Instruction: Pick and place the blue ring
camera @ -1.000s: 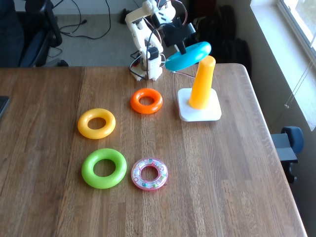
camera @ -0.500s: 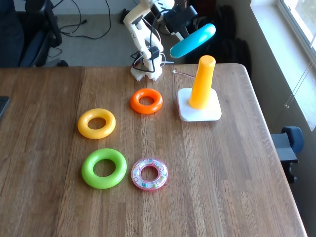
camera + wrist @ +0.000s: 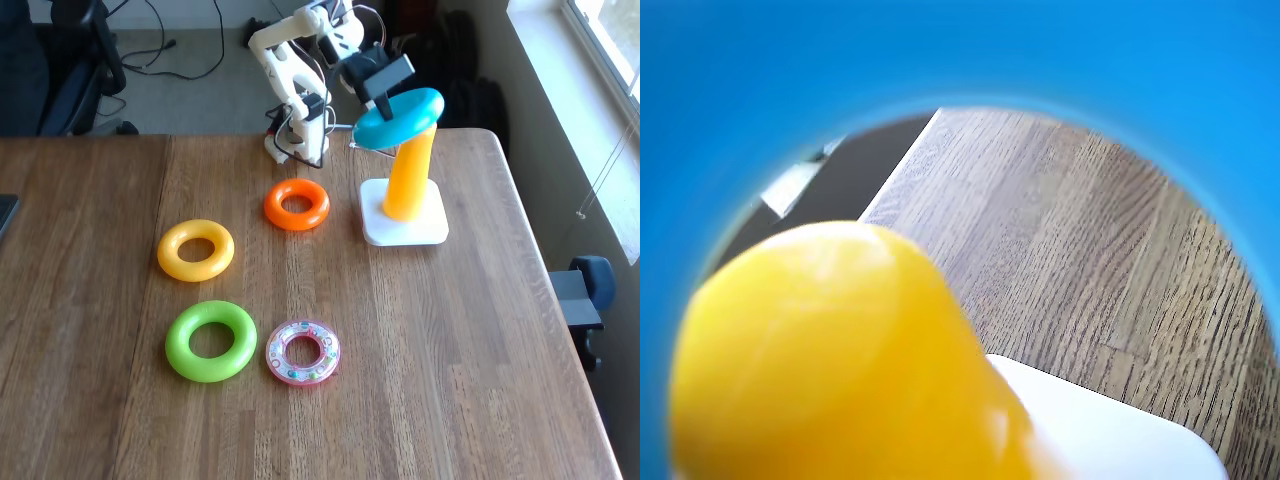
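- In the fixed view we see the fingers (image 3: 383,100) closed on the far-left edge of the blue ring (image 3: 398,117), and the ring is off the worktop (image 3: 430,350).
- The blue ring is tilted, with its right side higher, and it sits at the top of the yellow-orange peg (image 3: 409,178); the peg's tip is hidden behind the ring.
- In the wrist view the blue ring (image 3: 1140,70) surrounds the picture like a frame, and the rounded tip of the peg (image 3: 840,360) appears inside its hole, at the lower left.
- Through the same hole we see also the white base (image 3: 1110,430) of the peg and the wood grain of the worktop (image 3: 1090,240).
- In the fixed view the white base (image 3: 403,230) stands on the worktop, right of the orange ring (image 3: 297,204).
- Further to the left lies the yellow ring (image 3: 196,250), and nearer to the camera lie the green ring (image 3: 211,341) and just beside it the clear pink beaded ring (image 3: 303,352).
- The white arm (image 3: 290,60) rises from the far edge of the worktop, with cables behind it.
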